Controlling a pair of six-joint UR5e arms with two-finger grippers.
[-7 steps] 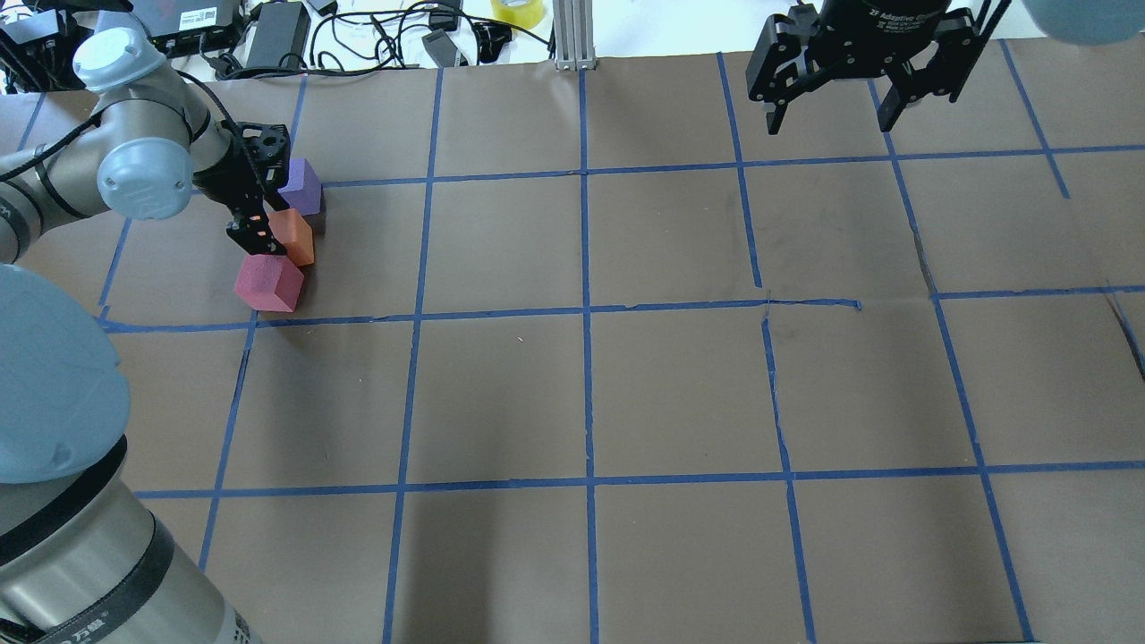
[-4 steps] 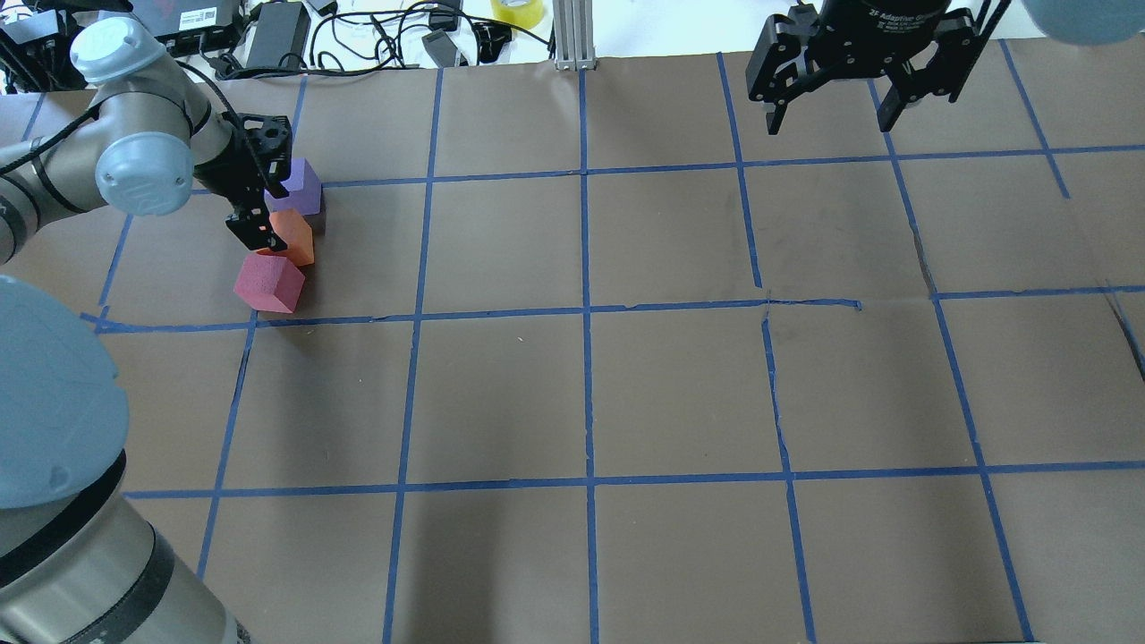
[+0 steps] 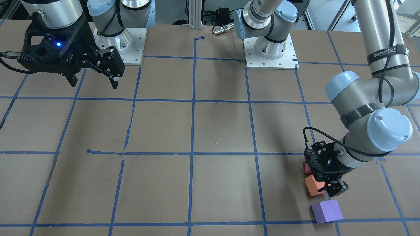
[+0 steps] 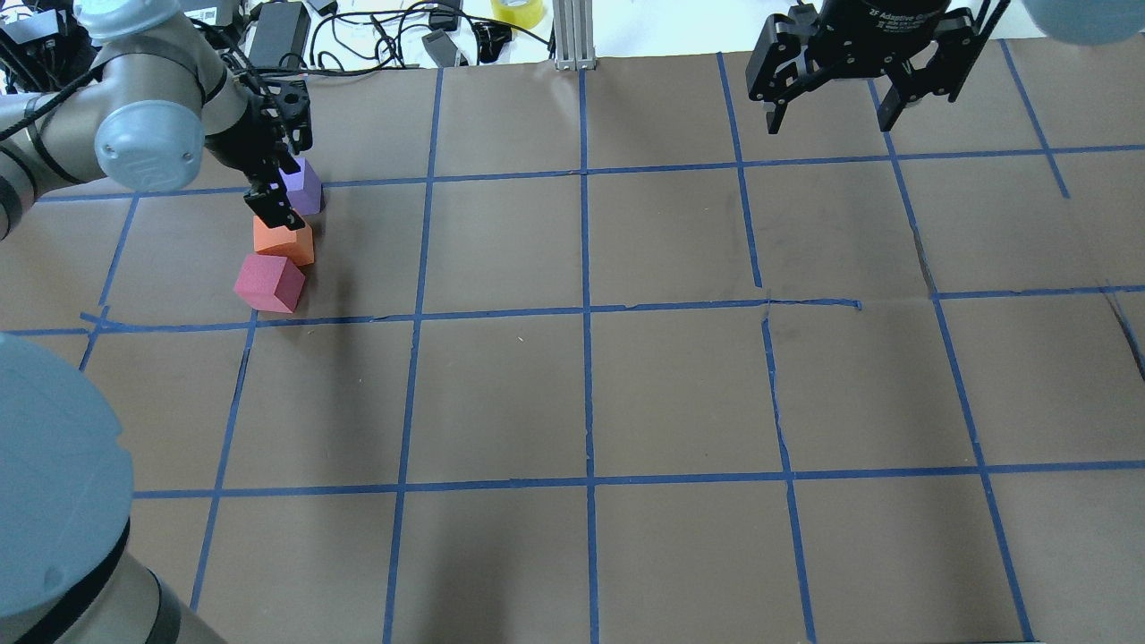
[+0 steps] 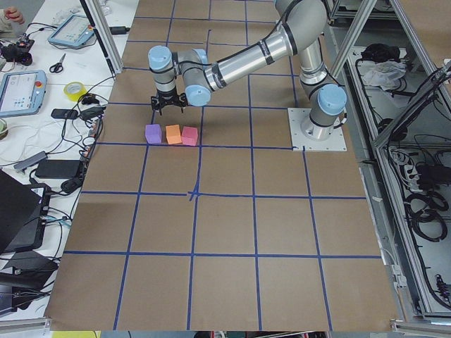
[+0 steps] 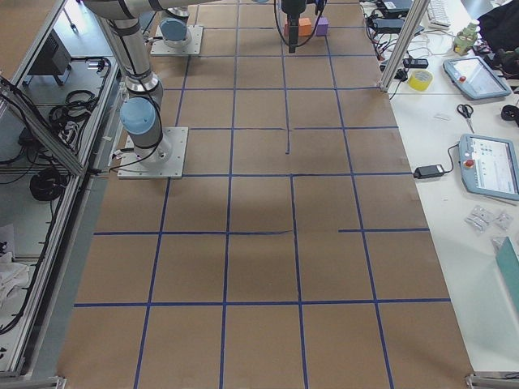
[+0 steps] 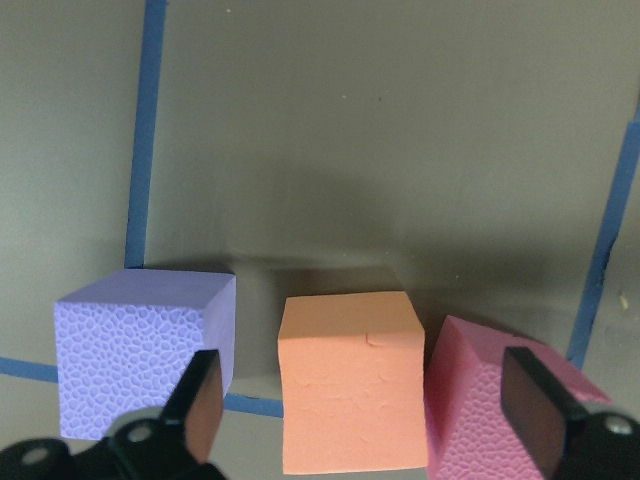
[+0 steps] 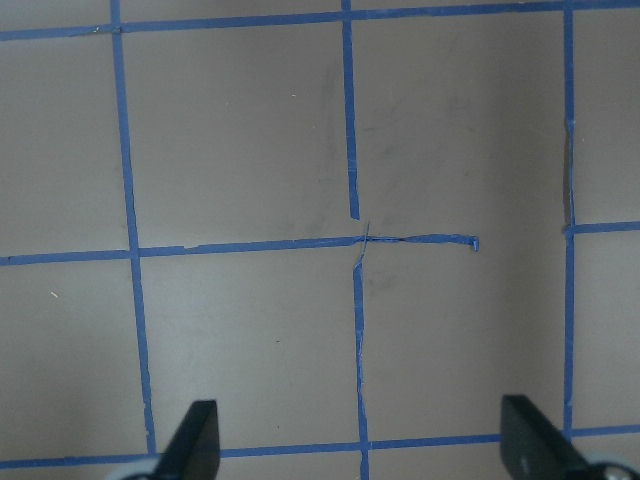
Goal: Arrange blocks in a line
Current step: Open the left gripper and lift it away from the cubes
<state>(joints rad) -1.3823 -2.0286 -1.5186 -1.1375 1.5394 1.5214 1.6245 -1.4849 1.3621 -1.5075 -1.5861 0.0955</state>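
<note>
Three foam blocks lie in a short row on the brown table at my far left: purple [image 4: 302,186], orange [image 4: 284,241] and pinkish-red [image 4: 268,283]. The left wrist view shows them side by side: purple [image 7: 140,350], orange [image 7: 350,380], pinkish-red [image 7: 490,400]. My left gripper [image 4: 279,192] hovers above the orange block, open and empty, its fingers [image 7: 195,405] spread wider than the block. My right gripper [image 4: 830,123] is open and empty, high over the far right of the table.
Blue tape lines divide the table [image 4: 680,385] into squares. Cables, power adapters and a yellow tape roll [image 4: 517,11] lie past the far edge. An aluminium post [image 4: 572,36] stands at the far middle. The arm bases [image 3: 269,49] are bolted at the robot's side.
My left gripper has risen from around the orange block and drawn back toward the far edge. The three blocks stay in place. The right arm has not moved.
</note>
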